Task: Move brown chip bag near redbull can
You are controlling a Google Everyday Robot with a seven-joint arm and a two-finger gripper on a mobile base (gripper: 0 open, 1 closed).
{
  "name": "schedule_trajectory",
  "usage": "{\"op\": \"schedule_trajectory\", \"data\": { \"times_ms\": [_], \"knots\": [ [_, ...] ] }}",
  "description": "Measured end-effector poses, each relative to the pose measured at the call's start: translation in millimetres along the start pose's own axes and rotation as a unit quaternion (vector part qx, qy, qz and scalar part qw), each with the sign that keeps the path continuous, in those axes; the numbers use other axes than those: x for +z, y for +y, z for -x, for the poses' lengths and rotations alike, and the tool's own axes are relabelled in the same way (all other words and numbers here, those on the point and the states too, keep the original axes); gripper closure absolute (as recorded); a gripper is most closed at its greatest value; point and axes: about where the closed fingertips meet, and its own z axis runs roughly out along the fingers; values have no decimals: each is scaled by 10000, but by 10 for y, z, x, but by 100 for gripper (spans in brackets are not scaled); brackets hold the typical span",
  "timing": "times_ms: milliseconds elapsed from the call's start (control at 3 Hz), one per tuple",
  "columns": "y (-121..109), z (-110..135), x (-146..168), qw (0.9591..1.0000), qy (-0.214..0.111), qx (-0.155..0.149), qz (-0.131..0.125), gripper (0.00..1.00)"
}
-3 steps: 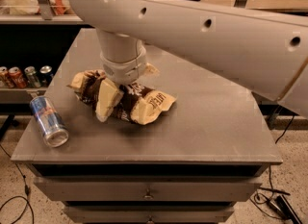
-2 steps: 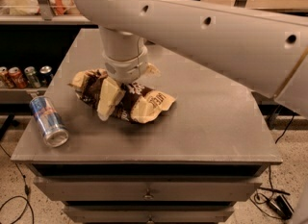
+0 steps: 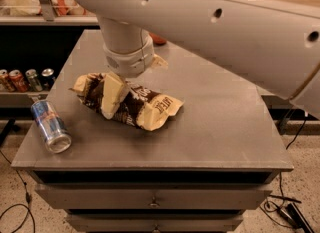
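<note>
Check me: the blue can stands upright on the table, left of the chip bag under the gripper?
No: the camera view shows the can lying on its side, not upright. It is on the table, left of the chip bag, which sits under the gripper.

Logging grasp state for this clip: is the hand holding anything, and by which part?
The hand holds nothing; it is open above the middle of the brown chip bag.

Crinkled brown bag point(image 3: 150, 109) with cream ends lies left of the bench's centre, the gripper point(image 3: 122, 97) open above its middle. Blue-and-silver can point(image 3: 50, 126) lies on its side at the front-left corner, apart from the bag.
</note>
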Motion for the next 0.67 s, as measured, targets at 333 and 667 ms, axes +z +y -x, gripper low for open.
{"op": "schedule_trajectory", "data": {
  "times_ms": [333, 667],
  "knots": [
    [-5, 11, -236, 9996, -99, -78, -267, 0],
    [-6, 42, -398, 9990, -220, -180, -357, 0]
  ]
}}
